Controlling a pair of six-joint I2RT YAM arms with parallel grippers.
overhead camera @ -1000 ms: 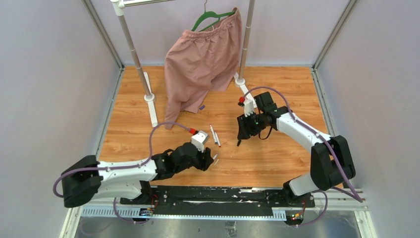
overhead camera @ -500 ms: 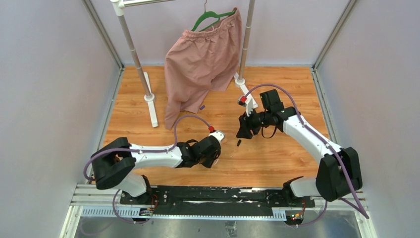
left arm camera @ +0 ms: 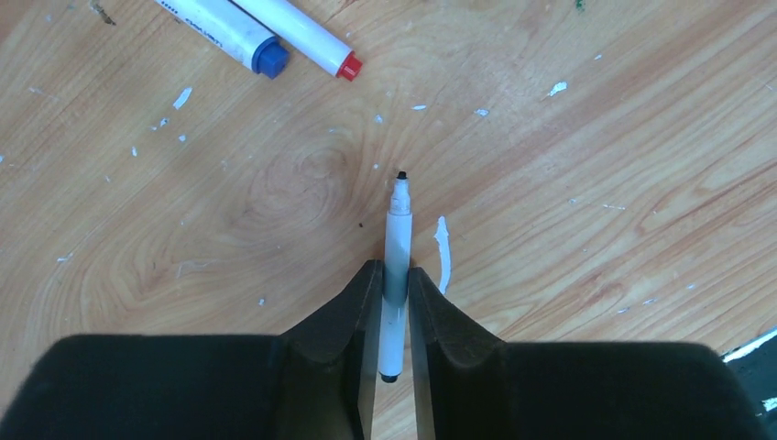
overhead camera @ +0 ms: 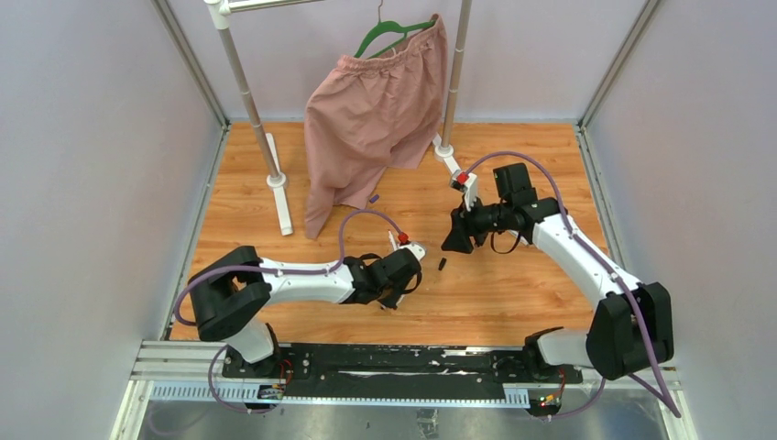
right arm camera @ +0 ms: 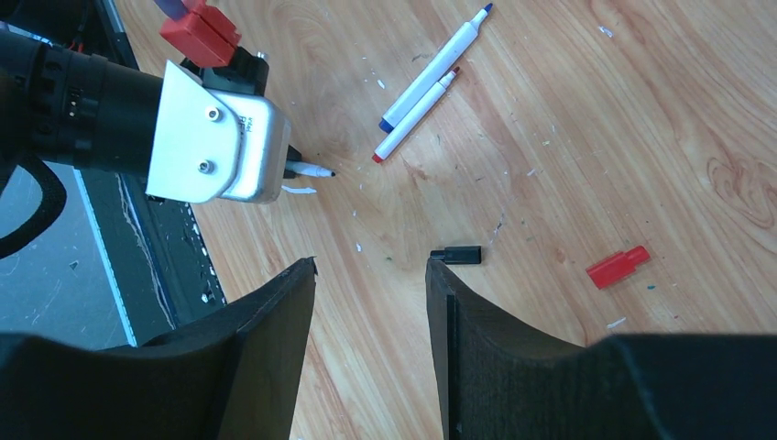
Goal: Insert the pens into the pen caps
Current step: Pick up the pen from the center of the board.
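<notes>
Near the middle of the table (overhead camera: 513,302), toward its near edge, the left gripper (left arm camera: 394,284) has its jaws closed on the sides of a thin white pen (left arm camera: 399,220). The pen's bare black tip sticks out past the fingertips. 2 more lie side by side just beyond it, a blue-ended pen (left arm camera: 229,32) and a red-ended pen (left arm camera: 302,37). The right gripper (right arm camera: 371,275) hangs over the table with its jaws open. A black cap (right arm camera: 456,255) lies on the wood just beside them, and a red cap (right arm camera: 618,267) lies apart from it.
</notes>
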